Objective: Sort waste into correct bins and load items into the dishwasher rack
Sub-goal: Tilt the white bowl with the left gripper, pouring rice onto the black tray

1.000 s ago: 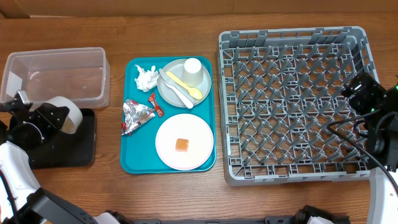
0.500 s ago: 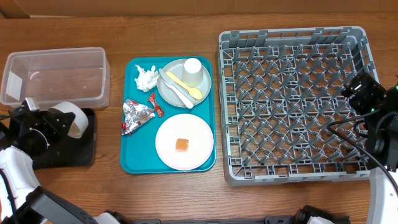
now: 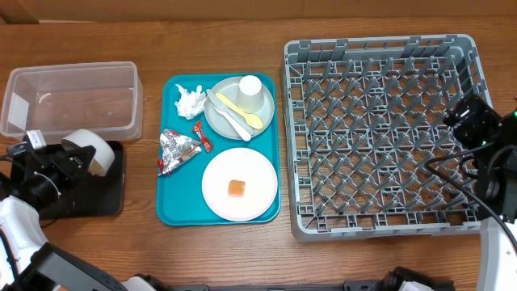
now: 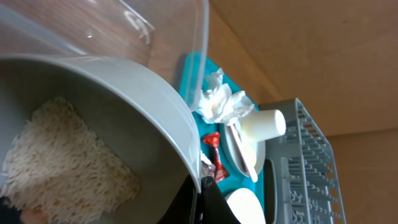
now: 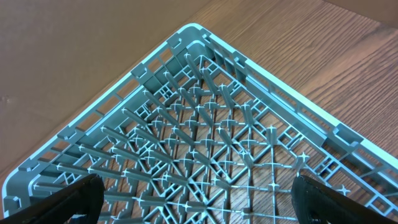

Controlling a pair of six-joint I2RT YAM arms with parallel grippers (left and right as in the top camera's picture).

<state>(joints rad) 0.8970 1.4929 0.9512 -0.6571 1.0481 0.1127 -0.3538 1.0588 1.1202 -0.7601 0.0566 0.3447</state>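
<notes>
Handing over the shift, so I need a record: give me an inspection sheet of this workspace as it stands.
Surface: wooden table.
Job's things: teal tray carries tissue, foil wrapper, red packet, grey plate with cup, yellow spoon and white utensil, and white plate with orange cube; rack empty; clear tub looks empty.
Clutter: nothing seen.
Grippers: left pincer shut on small grey bowl holding rice, tilted over black tray's edge; right pincer open above rack.
Cables: black cables beside right arm, over rack's right side.
Surroundings: nothing seen.
</notes>
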